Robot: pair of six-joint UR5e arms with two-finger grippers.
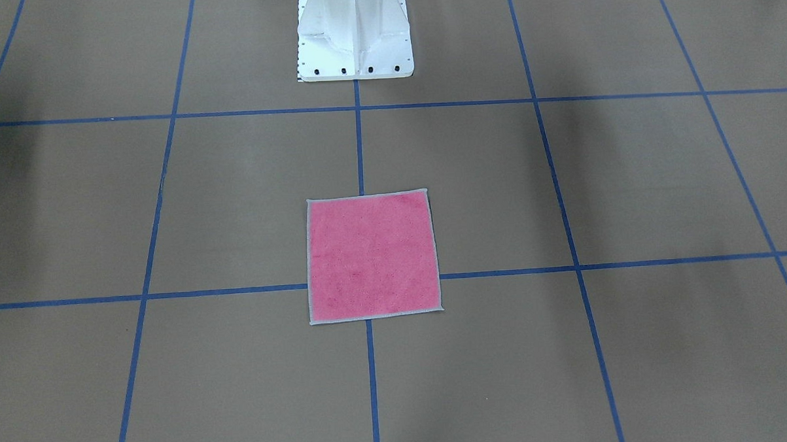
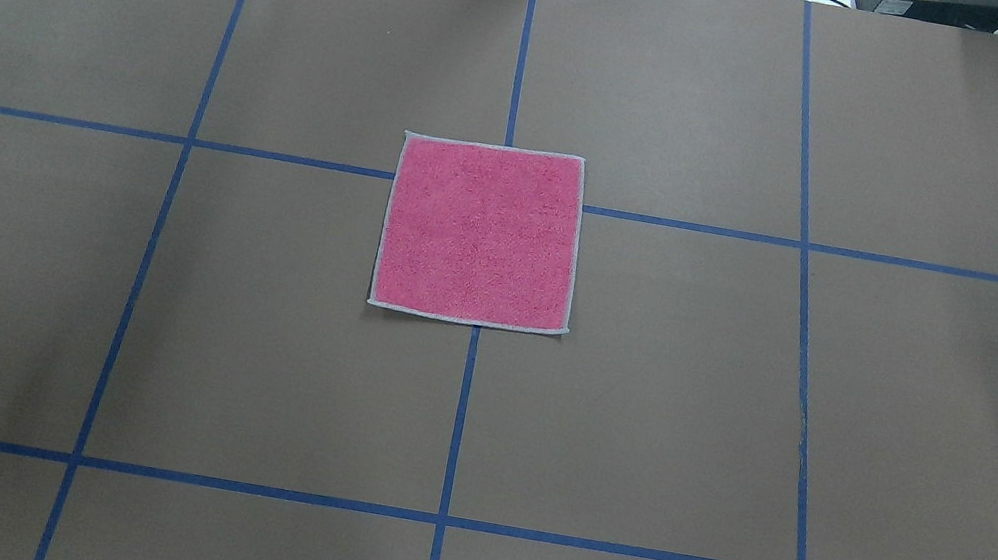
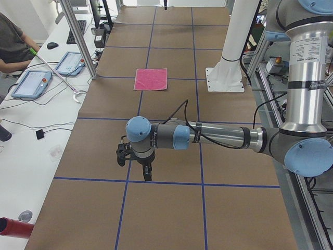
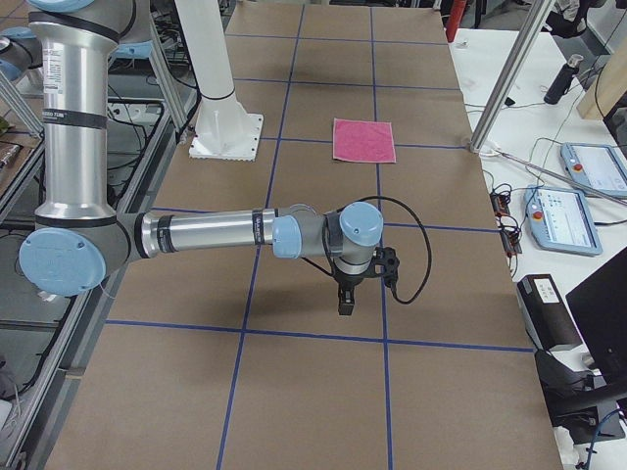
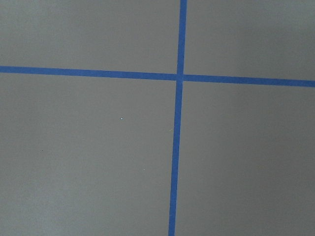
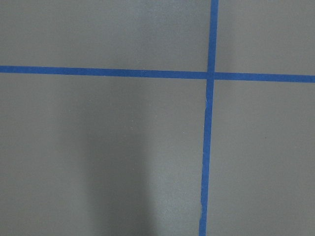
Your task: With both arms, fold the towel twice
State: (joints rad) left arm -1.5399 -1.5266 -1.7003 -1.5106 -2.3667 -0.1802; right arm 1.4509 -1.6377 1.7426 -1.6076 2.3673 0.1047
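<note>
Two grippers, both hanging over the table with fingers pointing straight down. Nearest in the left-end view, the left gripper (image 3: 147, 174) hangs from the left arm (image 3: 223, 138), which stretches level across the brown table (image 2: 247, 329). From that distance I cannot tell whether its fingers are parted or closed. Directly beneath it, its wrist camera shows only brown surface and a crossing of blue tape (image 5: 177, 77).

Same story at the other end: the right gripper (image 4: 346, 302) hangs from the level right arm (image 4: 206, 233). Its opening is impossible to judge, and there is a tape crossing below it too. Neither gripper touches any cloth.

Now further out, well beyond each gripper toward the table's middle, lies the towel (image 2: 482, 233). It is flat, pink face up, light grey border all round, one unfolded square spread over a tape crossing. About as far from the left gripper, toward the robot's side, stands the white pedestal base (image 3: 225, 78). Farthest off, a person (image 3: 13, 41) is at a white bench.
</note>
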